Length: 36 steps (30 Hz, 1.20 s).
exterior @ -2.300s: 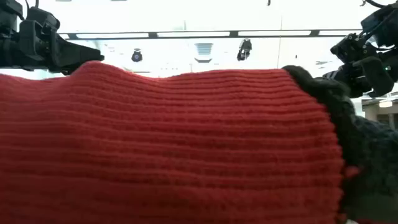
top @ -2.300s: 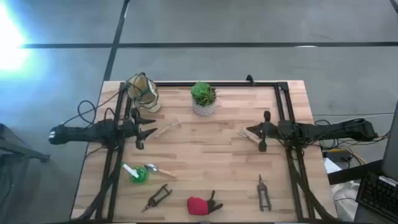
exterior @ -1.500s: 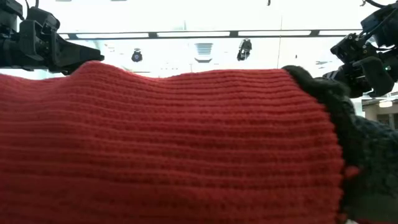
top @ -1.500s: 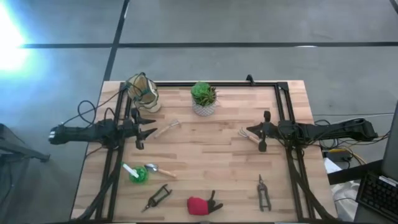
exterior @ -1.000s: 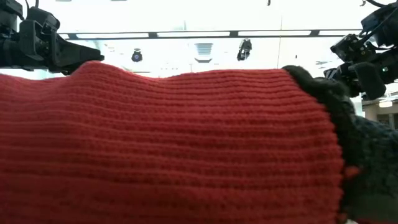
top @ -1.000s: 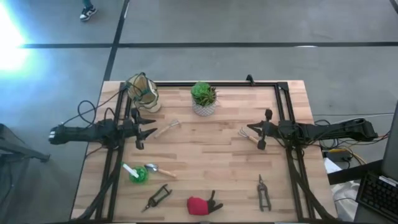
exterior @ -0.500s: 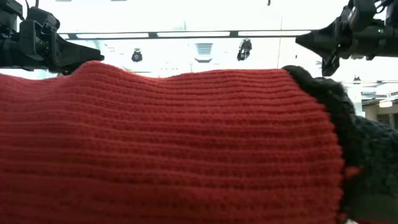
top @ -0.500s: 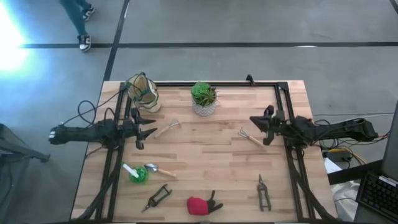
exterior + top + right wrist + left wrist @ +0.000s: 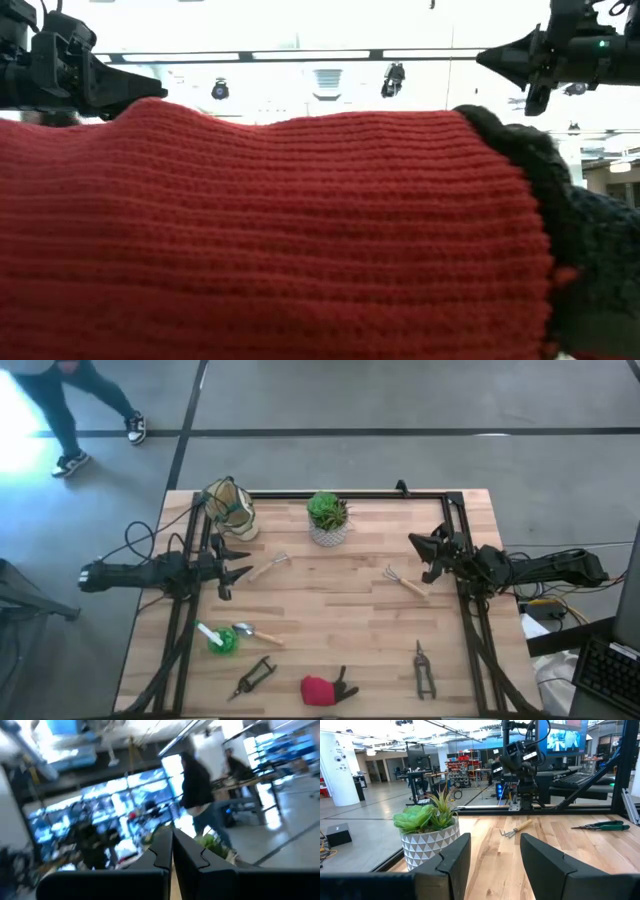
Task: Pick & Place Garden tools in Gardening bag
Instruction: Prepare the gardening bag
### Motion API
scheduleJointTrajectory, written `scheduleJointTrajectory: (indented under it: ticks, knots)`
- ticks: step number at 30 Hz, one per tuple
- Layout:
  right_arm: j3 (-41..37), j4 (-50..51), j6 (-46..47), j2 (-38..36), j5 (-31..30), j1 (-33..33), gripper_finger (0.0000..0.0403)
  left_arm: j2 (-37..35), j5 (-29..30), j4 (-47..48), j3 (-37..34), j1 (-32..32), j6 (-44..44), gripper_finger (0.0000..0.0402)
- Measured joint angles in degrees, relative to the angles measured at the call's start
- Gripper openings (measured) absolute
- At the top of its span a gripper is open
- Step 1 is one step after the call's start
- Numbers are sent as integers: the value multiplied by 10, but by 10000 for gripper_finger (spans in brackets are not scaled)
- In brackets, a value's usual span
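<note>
The tan gardening bag (image 9: 228, 507) stands at the table's far left corner. A wooden-handled rake fork (image 9: 405, 582) lies near my right gripper (image 9: 418, 548), which is shut, holds nothing and tips upward above the table. My left gripper (image 9: 236, 568) hovers open and level at the left side, beside a small wooden-handled tool (image 9: 268, 566). A silver trowel (image 9: 250, 632) and a green-and-white tool (image 9: 218, 639) lie near the front left. Two black pruners (image 9: 255, 676) (image 9: 424, 670) and a red-and-black item (image 9: 322, 688) lie along the near edge.
A green plant in a white pot (image 9: 328, 518) stands at the far middle. A black frame (image 9: 350, 495) runs along the table's far edge and sides. The red knitted item (image 9: 270, 230) fills the low view. A person (image 9: 60, 400) walks on the floor beyond the far left corner.
My right gripper has risen away from the rake fork, tipped its fingers upward and rolled, staying shut. The rake fork lies where it was. A person has walked along the floor beyond the table's far left.
</note>
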State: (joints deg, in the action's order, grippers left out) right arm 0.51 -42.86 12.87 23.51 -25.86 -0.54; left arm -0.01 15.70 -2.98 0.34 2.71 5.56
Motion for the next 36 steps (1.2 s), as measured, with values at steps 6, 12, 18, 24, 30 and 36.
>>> scheduleJointTrajectory:
  ticks: [6, 12, 18, 24, 30, 36]
  knots:
    - [0, -63, 0, 18, 6, 0, 8, 0, 1, -6, 0, 0, 0, 174]
    - [43, -70, -45, 56, 9, 0, 8, 0, 2, -71, 0, 0, -1, 174]
    - [138, -29, -138, 133, 25, 0, 8, 0, 1, -123, 0, 0, -29, 174]
    - [281, 186, -161, 228, 51, 0, 8, 0, 0, -128, 0, 0, -32, 174]
    - [421, 373, -204, 351, 54, -2, 8, 0, 5, -156, 5, 0, -33, 174]
    - [517, 456, -328, 452, 200, -16, 8, 0, 24, -162, 52, 0, -25, 174]
